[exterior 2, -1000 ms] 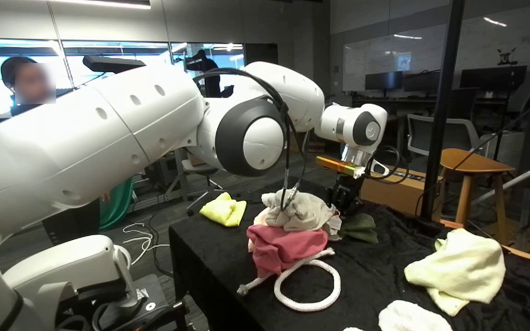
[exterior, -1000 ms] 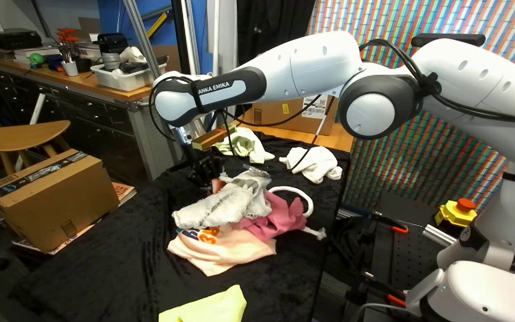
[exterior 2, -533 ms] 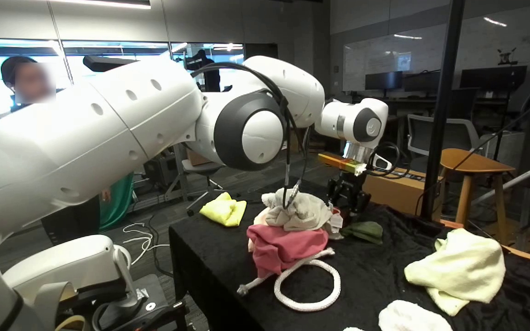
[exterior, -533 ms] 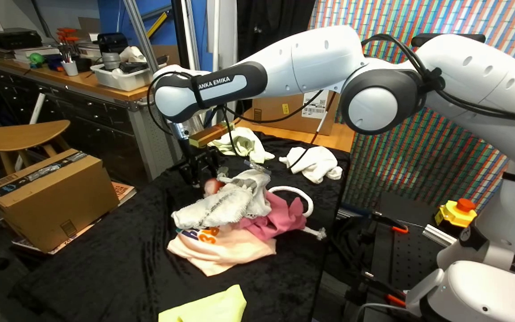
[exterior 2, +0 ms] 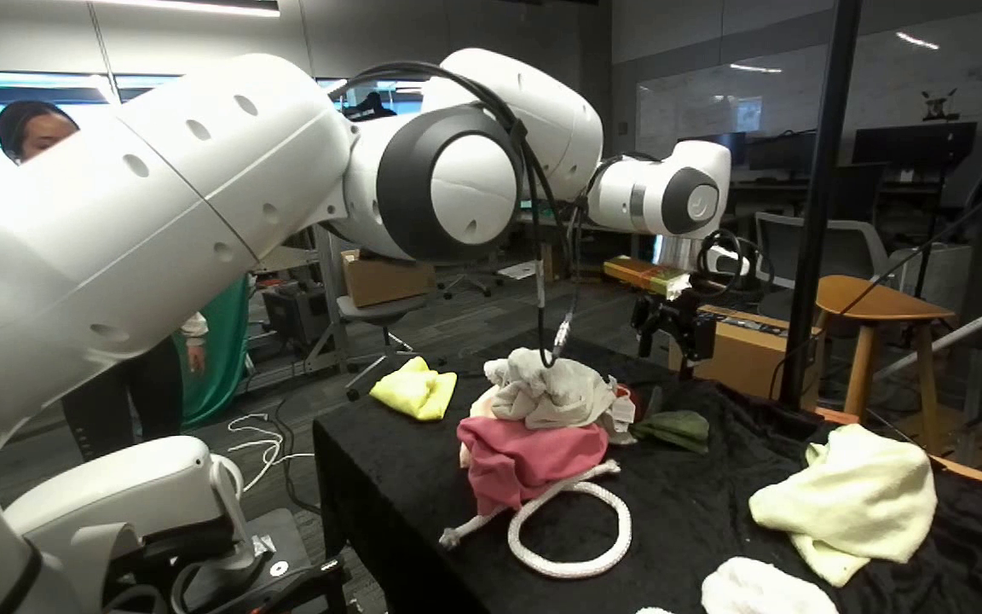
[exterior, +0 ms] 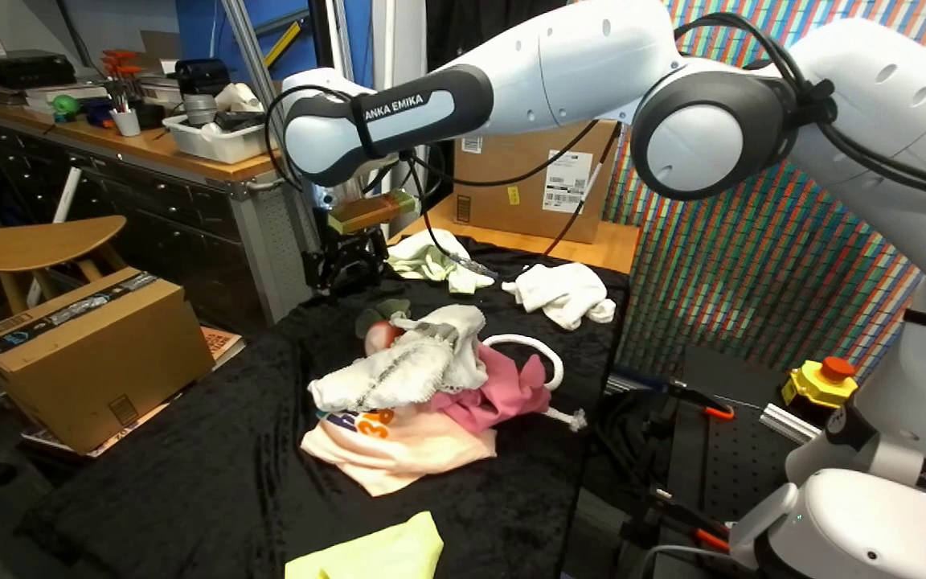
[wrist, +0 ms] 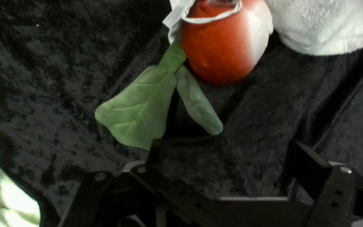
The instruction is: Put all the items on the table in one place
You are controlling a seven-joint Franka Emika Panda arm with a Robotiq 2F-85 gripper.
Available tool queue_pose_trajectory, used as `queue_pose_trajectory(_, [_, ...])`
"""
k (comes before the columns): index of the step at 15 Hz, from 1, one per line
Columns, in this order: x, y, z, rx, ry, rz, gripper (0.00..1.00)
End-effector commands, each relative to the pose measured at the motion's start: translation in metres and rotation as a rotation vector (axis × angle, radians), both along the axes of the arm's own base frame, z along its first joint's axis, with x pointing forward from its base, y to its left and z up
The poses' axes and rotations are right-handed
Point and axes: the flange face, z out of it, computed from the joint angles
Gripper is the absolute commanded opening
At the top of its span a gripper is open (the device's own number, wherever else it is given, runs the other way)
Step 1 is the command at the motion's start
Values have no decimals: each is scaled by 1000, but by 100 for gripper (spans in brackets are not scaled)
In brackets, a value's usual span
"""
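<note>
Above the black table (exterior: 190,482) my gripper (wrist: 225,154) stands open, with bare black fabric seen between its fingers in the wrist view. Just ahead of it lies a red-and-white round soft item (wrist: 219,47) with green leaves (wrist: 140,107). That item rests against a pile: greyish-white cloth (exterior: 399,366) on top, pink cloth (exterior: 503,390), and cream cloth with a colourful print (exterior: 399,454) underneath. Beside the pink cloth curls the white rope loop (exterior 2: 572,569). Apart from the pile lie a yellow cloth (exterior 2: 414,390), a pale yellow-green cloth (exterior 2: 849,503) and a white cloth (exterior: 563,293).
A cable (exterior 2: 542,298) hangs from the arm down to just over the pile. Cardboard boxes (exterior: 93,362) and a wooden stool (exterior: 37,241) stand off the table. A dark upright post (exterior 2: 819,205) rises near the table's edge, and a person (exterior 2: 35,132) stands behind the arm.
My gripper has opened and risen away from the red-and-green item, which stays against the pile with its leaves now uncovered. The cloths have not moved.
</note>
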Motion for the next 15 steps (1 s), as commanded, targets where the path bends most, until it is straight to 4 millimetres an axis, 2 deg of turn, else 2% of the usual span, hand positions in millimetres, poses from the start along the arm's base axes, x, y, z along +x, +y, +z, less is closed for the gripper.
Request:
queue_pose_trajectory(1, [-9,-29,24,-13,-88,-140,99])
queue_pose_trajectory(5, [-23,-77,28,-43,-145,-239,100])
queue_pose_trajectory(12, [-70,-203,2,-168,-189,-420,100])
queue_pose_trajectory(15, [-81,-256,-13,-240,-224,-454,100])
